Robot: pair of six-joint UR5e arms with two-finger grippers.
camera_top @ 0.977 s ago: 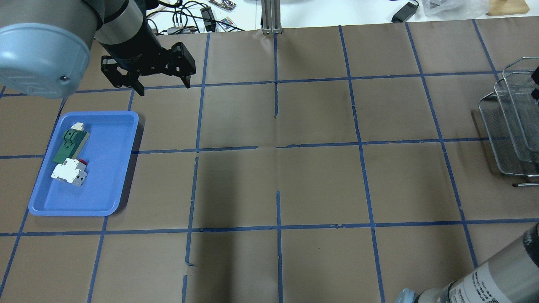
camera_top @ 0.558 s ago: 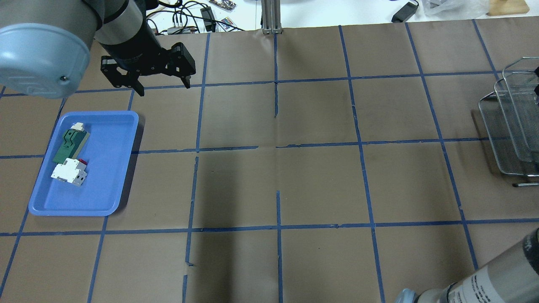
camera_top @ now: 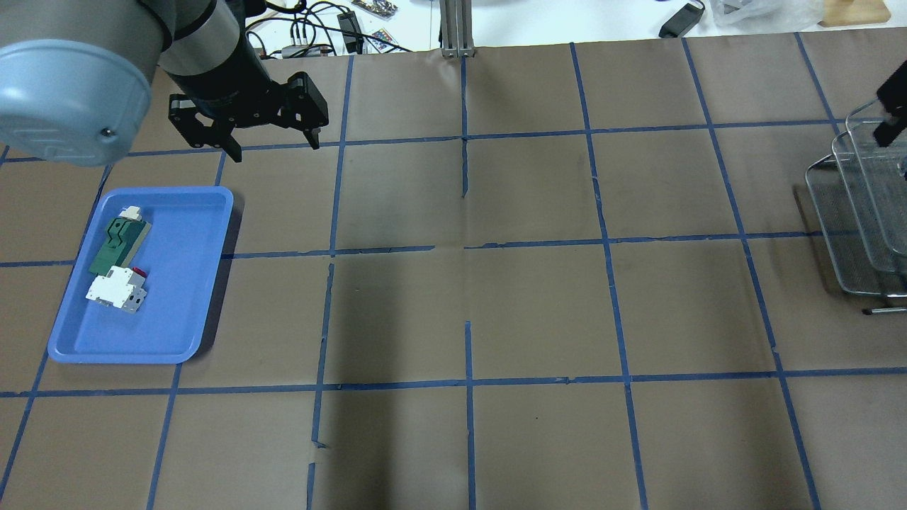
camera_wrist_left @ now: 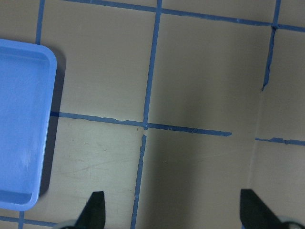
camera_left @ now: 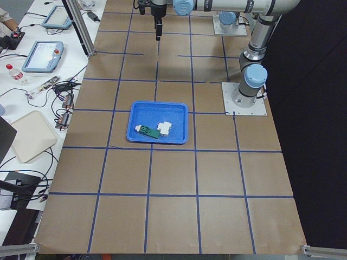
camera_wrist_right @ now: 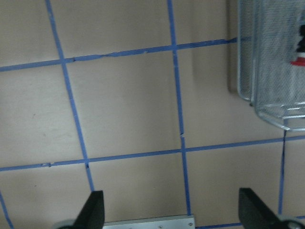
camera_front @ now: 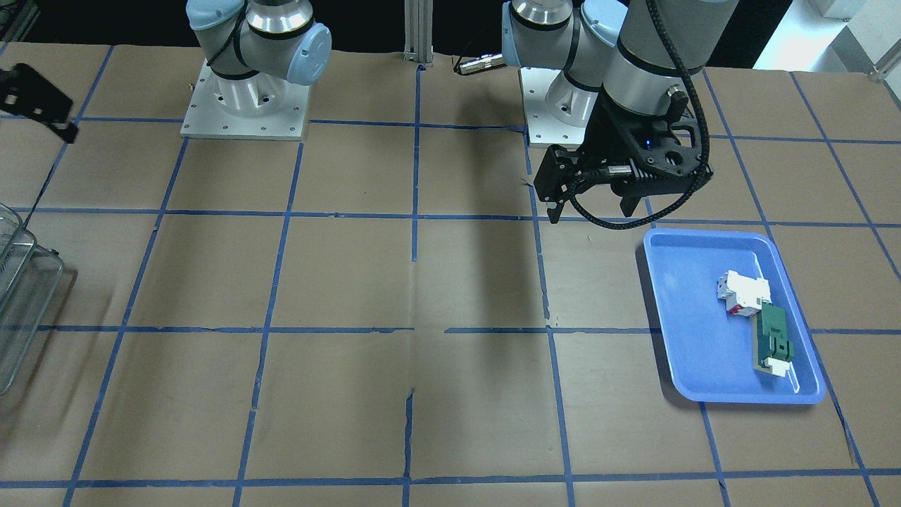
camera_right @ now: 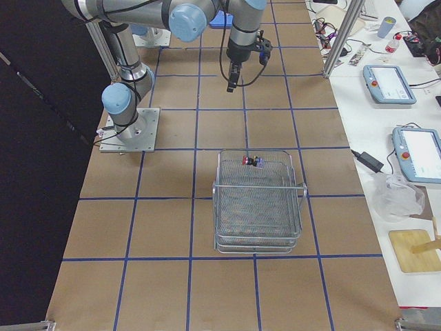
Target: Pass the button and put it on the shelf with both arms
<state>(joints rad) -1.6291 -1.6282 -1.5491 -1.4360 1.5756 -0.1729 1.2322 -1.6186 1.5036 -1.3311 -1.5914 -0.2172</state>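
The button (camera_right: 250, 161), red-capped, lies on the top tier of the wire-mesh shelf (camera_right: 258, 200) at its end toward the table's middle. Its red cap also shows through the mesh in the right wrist view (camera_wrist_right: 300, 56). The shelf stands at the table's right edge in the overhead view (camera_top: 861, 212). My right gripper (camera_wrist_right: 174, 212) is open and empty, raised beside the shelf (camera_wrist_right: 271, 62), and only partly in the overhead view (camera_top: 891, 113). My left gripper (camera_top: 273, 145) is open and empty above bare table beyond the blue tray; the front view shows it too (camera_front: 590, 211).
The blue tray (camera_top: 177, 312) at the left holds a white block with red marks (camera_top: 113, 290) and a green flat part (camera_top: 113, 244). An aluminium post (camera_top: 457, 28) and cables (camera_top: 312, 35) stand at the far edge. Brown paper with blue tape lines covers the table.
My right arm has pulled back: its forearm has left the overhead view's lower right, and its gripper has moved up and away from the shelf. The left gripper has hardly moved.
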